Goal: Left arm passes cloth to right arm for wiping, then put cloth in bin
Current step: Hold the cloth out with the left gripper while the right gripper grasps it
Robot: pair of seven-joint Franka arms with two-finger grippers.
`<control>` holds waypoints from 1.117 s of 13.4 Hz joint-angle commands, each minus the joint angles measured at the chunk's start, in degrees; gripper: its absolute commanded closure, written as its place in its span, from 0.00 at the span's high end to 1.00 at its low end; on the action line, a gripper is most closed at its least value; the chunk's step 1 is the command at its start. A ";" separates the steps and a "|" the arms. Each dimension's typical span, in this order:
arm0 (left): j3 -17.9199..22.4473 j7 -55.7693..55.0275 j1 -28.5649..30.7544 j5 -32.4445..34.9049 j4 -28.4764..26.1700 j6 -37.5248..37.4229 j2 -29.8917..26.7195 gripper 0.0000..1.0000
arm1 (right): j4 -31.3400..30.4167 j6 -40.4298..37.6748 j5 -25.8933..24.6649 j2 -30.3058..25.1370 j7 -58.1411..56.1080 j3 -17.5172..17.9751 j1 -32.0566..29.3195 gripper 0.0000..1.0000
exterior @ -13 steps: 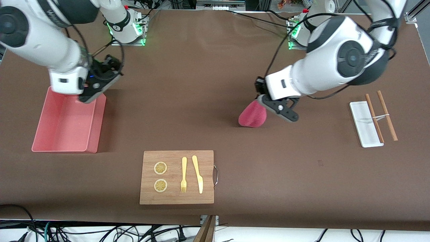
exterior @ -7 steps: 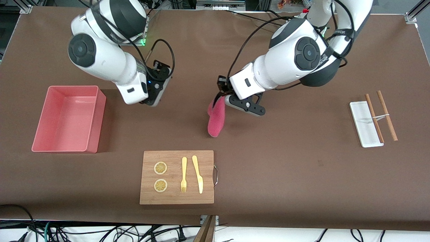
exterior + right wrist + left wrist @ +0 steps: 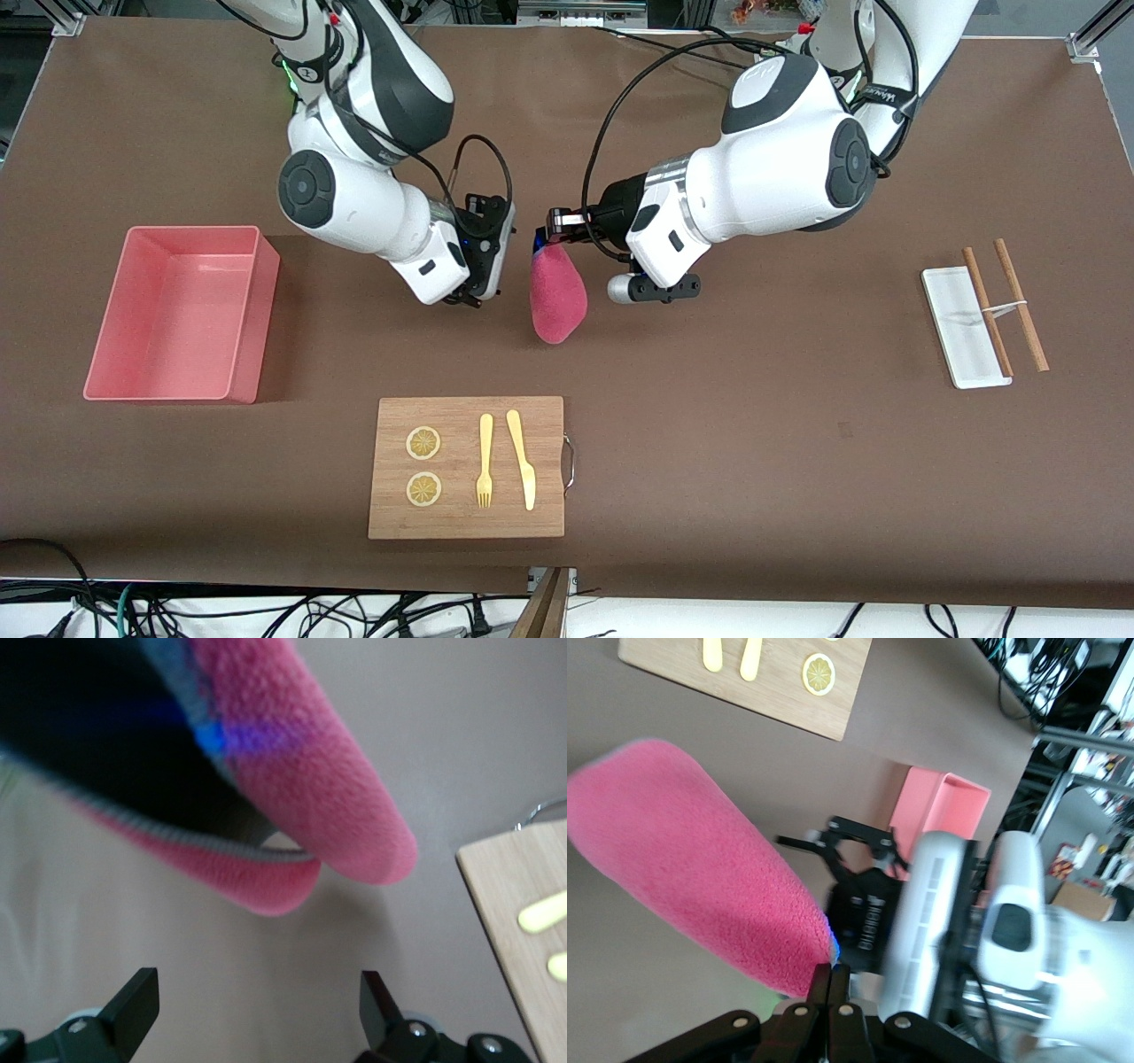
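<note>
Bench: brown cover (image 3: 709, 425), both arm bases along its upper edge in the front view.
Bin: pink tub (image 3: 182, 312) toward the right arm's end, nothing visible in it.
Cutting board: wooden board (image 3: 467, 467) nearest the front camera, carrying two lemon slices (image 3: 423, 466), a yellow fork (image 3: 485, 460) and a yellow knife (image 3: 522, 457).
Tray: white tray (image 3: 964, 326) toward the left arm's end, two chopsticks (image 3: 1005, 304) lying partly on it.
Cloth: pink cloth (image 3: 556, 298) hangs over bare bench between the two tools, above the board's handle end.
Left tool: left tool (image 3: 542, 241) pinched tight on the cloth's top edge.
Right tool: right tool (image 3: 476, 299) spread wide, just beside the cloth, not touching it; the cloth hangs beyond its fingers (image 3: 133, 1003) in the right wrist view.
</note>
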 commanded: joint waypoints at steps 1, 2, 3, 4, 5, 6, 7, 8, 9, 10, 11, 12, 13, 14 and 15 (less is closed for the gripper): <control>-0.28 -3.48 -0.65 -1.50 1.35 1.06 0.41 0.00 | 1.65 2.86 3.56 1.60 -1.16 -0.02 1.33 1.00; -0.28 -3.57 -0.57 -1.50 1.35 1.06 0.23 0.00 | 1.74 4.00 4.44 2.12 -1.16 -0.02 1.77 1.00; -0.28 -3.57 -0.57 -1.50 1.35 1.06 0.23 0.00 | 1.74 5.05 4.45 2.30 -1.16 -0.02 2.13 1.00; -0.28 -3.57 -0.57 -1.50 1.35 1.06 0.14 0.00 | 1.74 6.20 4.80 2.82 -1.07 -0.02 2.39 1.00; -0.28 -3.48 -0.57 -1.42 1.35 1.06 0.14 0.00 | 1.74 7.08 5.50 2.92 -0.99 -0.02 3.00 1.00; -0.28 -3.65 -0.57 -1.07 1.35 1.06 0.14 0.00 | 1.74 7.78 5.85 2.92 -0.90 -0.02 3.44 1.00; -0.28 -4.44 -0.48 -0.98 1.35 1.06 0.14 0.00 | 1.65 8.22 5.86 3.00 -0.90 -0.02 3.54 1.00; -0.37 -4.62 -0.48 -0.89 1.35 1.06 0.14 0.00 | 1.65 8.23 6.03 3.44 -0.90 -0.02 3.54 0.86; -0.28 -4.62 -0.48 -0.80 1.35 1.06 0.14 0.00 | 1.65 8.23 6.82 3.53 -0.46 -0.02 3.54 0.53; -0.28 -4.62 -0.48 -0.71 1.35 1.06 0.14 0.00 | 1.74 8.23 7.35 3.53 0.93 -0.02 3.54 0.25; -0.28 -4.62 -0.57 -0.62 1.35 1.06 0.14 0.00 | 1.65 8.23 7.35 3.71 2.17 -0.02 3.71 0.11; -0.19 -4.71 -0.74 -0.54 1.35 1.06 0.14 0.00 | 1.74 8.23 7.35 3.88 2.88 -0.02 3.80 0.00; 0.07 -4.71 -1.26 0.25 1.26 1.06 -0.12 0.00 | 1.91 8.23 7.26 3.97 2.97 -0.02 3.80 0.00; -0.01 -4.71 -1.27 2.26 1.26 1.06 -0.73 0.00 | 2.53 8.23 7.18 4.06 3.06 -0.02 3.89 0.00; -0.02 -4.71 -1.10 2.62 1.26 0.97 -0.82 0.00 | 2.79 8.05 7.09 4.15 3.15 -0.02 3.80 0.00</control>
